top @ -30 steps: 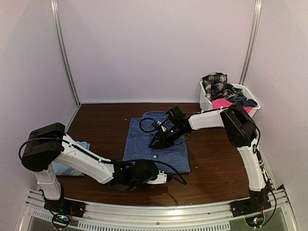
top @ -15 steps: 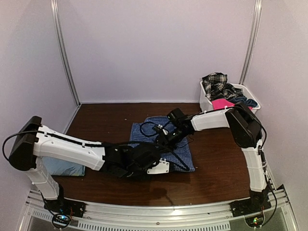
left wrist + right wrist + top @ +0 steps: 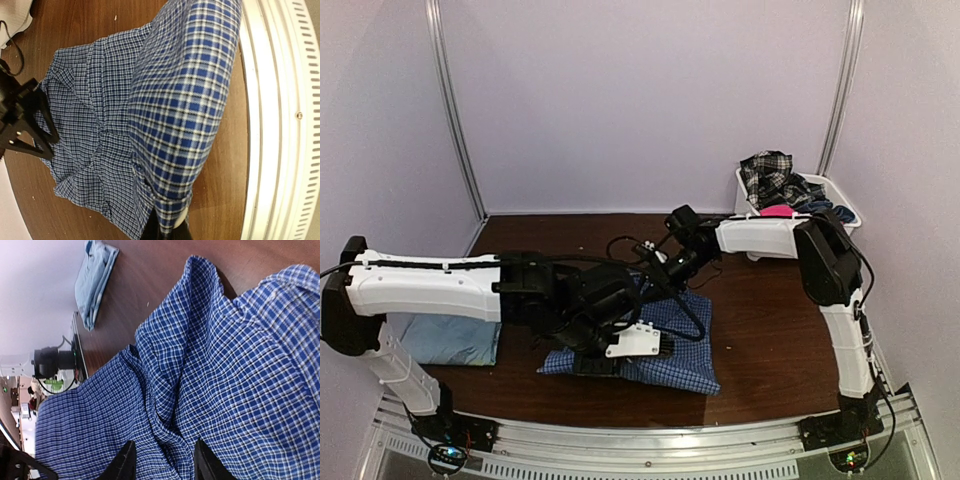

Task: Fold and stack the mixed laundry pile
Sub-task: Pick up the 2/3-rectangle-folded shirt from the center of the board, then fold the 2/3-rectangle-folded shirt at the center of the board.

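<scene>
The blue small-check shirt [image 3: 680,355] lies mid-table, partly raised. My left gripper [image 3: 658,347] is shut on the shirt's hem; in the left wrist view the hem [image 3: 172,210] runs straight into the closed jaws [image 3: 170,231] and the cloth [image 3: 110,125] hangs away from them. My right gripper [image 3: 662,270] is at the shirt's far end, where its open fingers hover over the cloth with nothing between them. A folded light blue T-shirt [image 3: 450,340] lies at the left. The rest of the pile sits in the basket: a plaid piece [image 3: 767,172], a pink piece [image 3: 782,211] and dark ones.
The white basket [image 3: 750,215] stands at the back right corner beside the right arm. A metal rail [image 3: 640,440] runs along the near edge of the table. My left forearm [image 3: 430,285] stretches over the folded T-shirt. Purple walls close in the back and sides.
My left gripper shut on the shirt's near hem and carried it up. My right gripper drew back a little toward the far end of the shirt.
</scene>
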